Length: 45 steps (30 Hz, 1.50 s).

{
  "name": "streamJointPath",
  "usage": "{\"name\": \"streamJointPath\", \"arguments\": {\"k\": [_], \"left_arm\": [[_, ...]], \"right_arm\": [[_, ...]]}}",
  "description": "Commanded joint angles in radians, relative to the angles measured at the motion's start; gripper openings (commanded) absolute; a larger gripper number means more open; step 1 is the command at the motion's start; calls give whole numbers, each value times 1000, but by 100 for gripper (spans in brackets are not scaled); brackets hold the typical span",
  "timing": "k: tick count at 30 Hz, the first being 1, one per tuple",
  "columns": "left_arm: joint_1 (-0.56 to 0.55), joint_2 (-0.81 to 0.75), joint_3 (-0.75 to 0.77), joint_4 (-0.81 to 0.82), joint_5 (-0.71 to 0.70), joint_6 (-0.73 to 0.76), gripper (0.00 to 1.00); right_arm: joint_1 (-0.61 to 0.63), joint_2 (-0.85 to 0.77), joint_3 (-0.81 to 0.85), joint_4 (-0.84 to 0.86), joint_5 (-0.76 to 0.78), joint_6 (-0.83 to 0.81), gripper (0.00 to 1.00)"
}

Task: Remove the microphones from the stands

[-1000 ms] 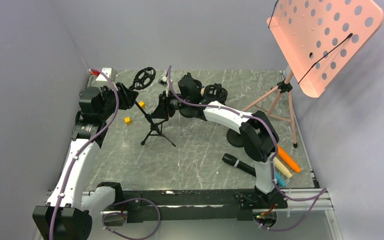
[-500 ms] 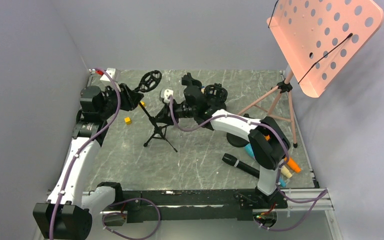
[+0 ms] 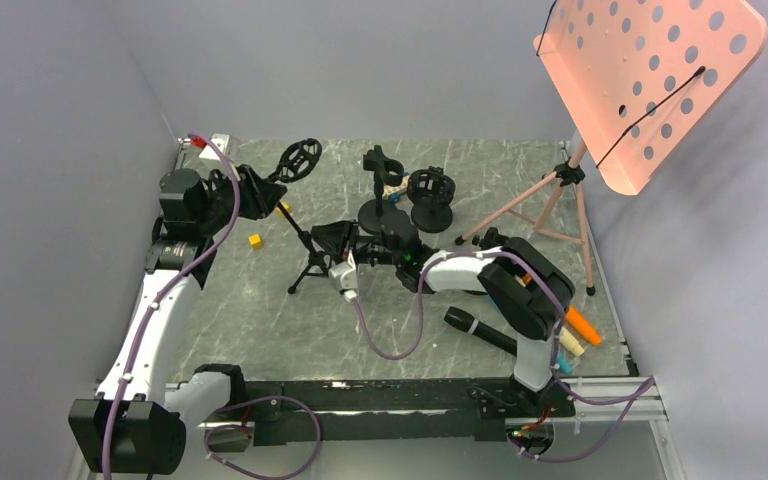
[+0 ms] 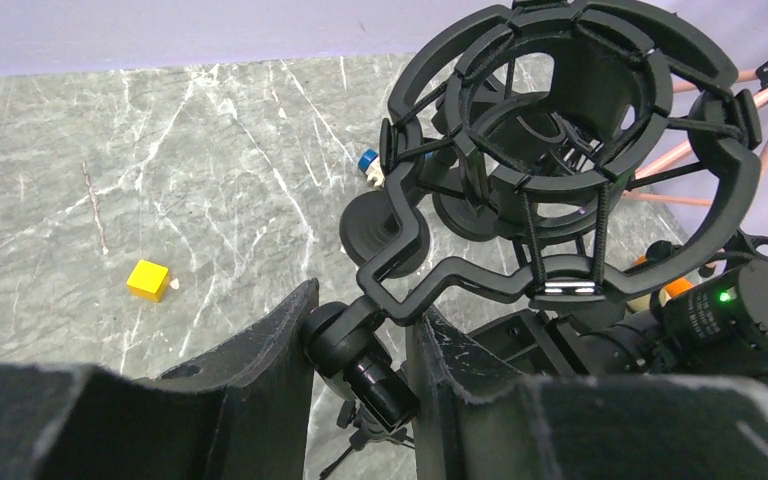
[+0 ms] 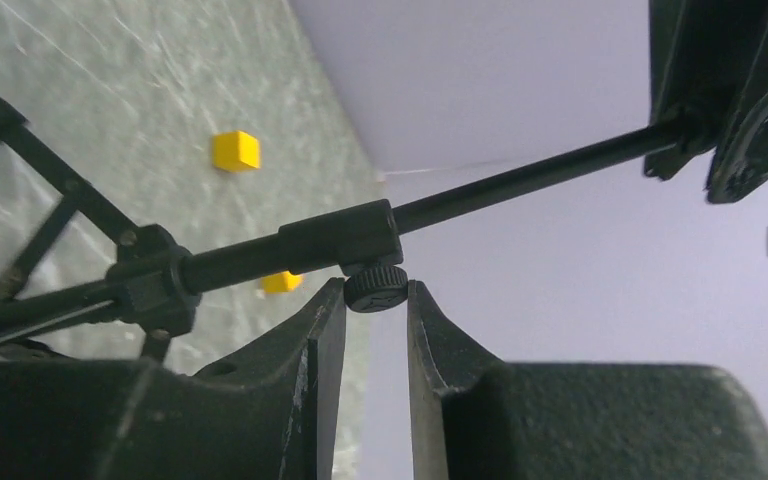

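Left hand clamps the shock mount's joint, right hand pinches the knob; unequal pulls could topple the tripod stand.

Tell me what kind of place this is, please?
Probably a robot testing booth, not a real music room. Plain grey walls box in a marble-patterned table with two robot arms bolted to its edge, and music gear is set out: a pink sheet-music stand, a microphone stand and a microphone.

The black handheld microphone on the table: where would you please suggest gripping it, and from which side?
Grip the black handheld microphone across its straight barrel near the pale band, from above: it lies flat, its tail under the right arm.
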Motion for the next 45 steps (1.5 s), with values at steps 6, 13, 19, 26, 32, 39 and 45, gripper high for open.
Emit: {"name": "streamJointPath", "arguments": {"k": [6, 13, 19, 26, 32, 39, 45], "left_arm": [[-3, -27, 37, 11, 47, -31, 0], [-7, -37, 25, 137, 158, -10, 0], [-59, -19, 84, 115, 182, 190, 0], [-149, -22, 110, 52, 171, 412, 0], [-176, -25, 49, 16, 149, 507, 0], [-176, -29, 22, -13, 131, 521, 24], [-176, -77, 42, -147, 136, 616, 67]], "right_arm": [[-5, -83, -140, 265, 26, -152, 88], [-33, -343, -207, 39, 108, -40, 91], [-43, -584, -187, -166, 182, 63, 91], [-54, -774, -42, -484, 298, 225, 91], [-59, -803, 58, -608, 448, 365, 91], [-61, -765, 112, -630, 517, 502, 90], [-61, -723, 166, -665, 526, 619, 90]]}}
